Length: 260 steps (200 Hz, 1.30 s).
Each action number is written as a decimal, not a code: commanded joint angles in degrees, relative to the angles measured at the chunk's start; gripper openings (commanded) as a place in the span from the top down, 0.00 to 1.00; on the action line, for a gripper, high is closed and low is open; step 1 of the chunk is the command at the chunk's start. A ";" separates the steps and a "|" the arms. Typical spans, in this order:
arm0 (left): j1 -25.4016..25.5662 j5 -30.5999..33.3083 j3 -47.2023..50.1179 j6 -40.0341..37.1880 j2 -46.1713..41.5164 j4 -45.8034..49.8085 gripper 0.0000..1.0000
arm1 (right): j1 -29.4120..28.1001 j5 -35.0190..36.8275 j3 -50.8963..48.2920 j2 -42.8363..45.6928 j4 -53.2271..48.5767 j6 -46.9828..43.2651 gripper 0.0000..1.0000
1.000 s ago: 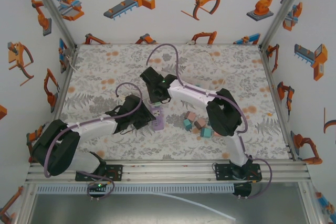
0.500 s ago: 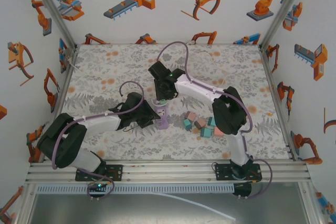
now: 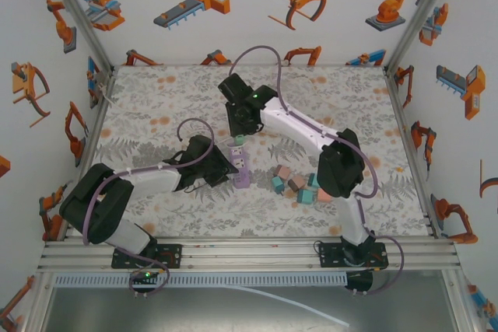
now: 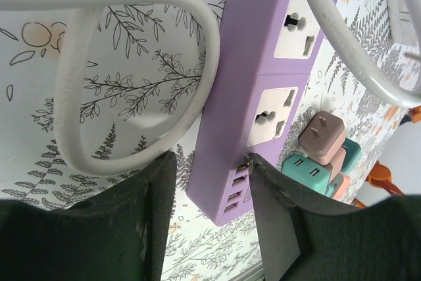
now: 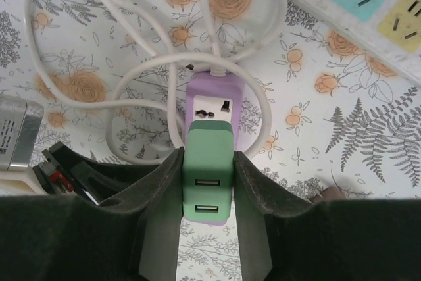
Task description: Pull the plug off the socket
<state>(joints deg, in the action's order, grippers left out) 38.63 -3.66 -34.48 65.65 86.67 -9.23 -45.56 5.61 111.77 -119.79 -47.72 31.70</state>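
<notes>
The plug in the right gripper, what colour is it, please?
The plug is green, clearest in the right wrist view.

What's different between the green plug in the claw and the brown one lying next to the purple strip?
The green plug is clamped in the right gripper over the purple strip. The brown plug lies loose on the table beside that strip. The green plug shows a face with two USB ports, while the brown plug shows two metal prongs. Both are blocky adapters.
</notes>
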 commanded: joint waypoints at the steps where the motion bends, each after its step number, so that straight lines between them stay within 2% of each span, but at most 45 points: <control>1: -0.45 6.87 4.07 -4.65 2.53 12.43 0.48 | -0.05 -1.20 -0.80 5.48 1.60 0.34 0.99; 32: -0.40 6.26 3.64 -9.40 -3.11 11.20 0.43 | 0.03 -0.50 -7.25 12.32 10.06 0.54 0.98; 61: -0.40 5.85 2.57 -16.33 -11.66 9.53 0.32 | 0.54 2.82 -14.48 20.34 17.24 1.92 0.98; 86: -0.43 6.23 0.11 -24.03 -20.06 12.56 0.22 | 2.45 5.64 -25.24 29.76 25.16 4.62 0.98; 112: -0.08 5.13 -0.49 -31.74 -30.28 13.99 0.16 | 7.74 6.03 -39.69 40.56 33.02 10.98 0.98; 132: 0.15 4.31 1.23 -36.24 -39.29 13.90 0.11 | 13.93 3.24 -52.32 48.81 38.84 17.25 0.98; 152: 0.22 5.94 2.18 -38.61 -47.10 18.08 0.07 | 19.25 1.12 -62.18 55.25 41.04 22.21 0.99; 172: 0.29 3.08 2.29 -41.90 -52.88 22.71 0.02 | 23.15 -0.49 -69.68 59.94 41.93 24.61 0.99; 183: 0.39 1.44 2.55 -42.81 -55.40 24.77 0.00 | 24.99 -1.61 -72.66 61.12 41.79 24.81 0.99; 216: 0.42 -3.51 2.75 -44.17 -58.70 26.80 0.03 | 29.40 -8.69 -77.89 58.89 43.47 22.15 1.00; 260: 0.81 -11.88 1.93 -46.62 -55.79 23.26 0.03 | 33.43 -23.04 -77.08 45.34 50.15 9.06 0.99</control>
<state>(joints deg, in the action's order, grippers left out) 39.05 -8.82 -32.47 22.28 28.99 15.51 -13.93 -6.59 33.69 -68.18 -3.62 49.10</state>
